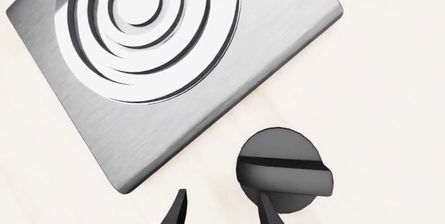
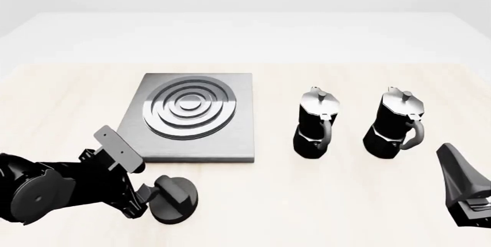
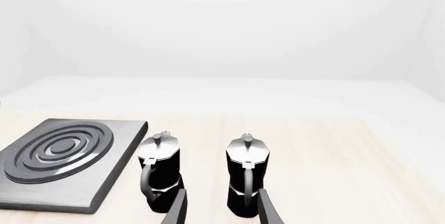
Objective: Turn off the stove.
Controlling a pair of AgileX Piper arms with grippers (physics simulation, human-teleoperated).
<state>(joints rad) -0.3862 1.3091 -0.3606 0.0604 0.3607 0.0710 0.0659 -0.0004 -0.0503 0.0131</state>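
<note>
Pale wooden table (image 2: 69,92) under white light, stove at left, pots at right.
Left gripper (image 2: 146,192), jaws parted, reaches the round black ridged knob (image 2: 175,200) below the square brushed-steel stove plate (image 2: 192,118) with raised concentric rings; two black-and-silver moka pots (image 2: 316,123) stand rightward; right gripper (image 3: 221,208) hangs parted.

Pale wood-grain worktop (image 2: 345,207) carries a flat square brushed-steel stove plate (image 2: 230,138) with raised concentric rings. A small round black ridged knob (image 2: 175,201) lies just beside its near edge. Two black-and-silver moka pots (image 2: 315,123) (image 2: 396,124) stand upright, side by side, to the plate's right.
</note>
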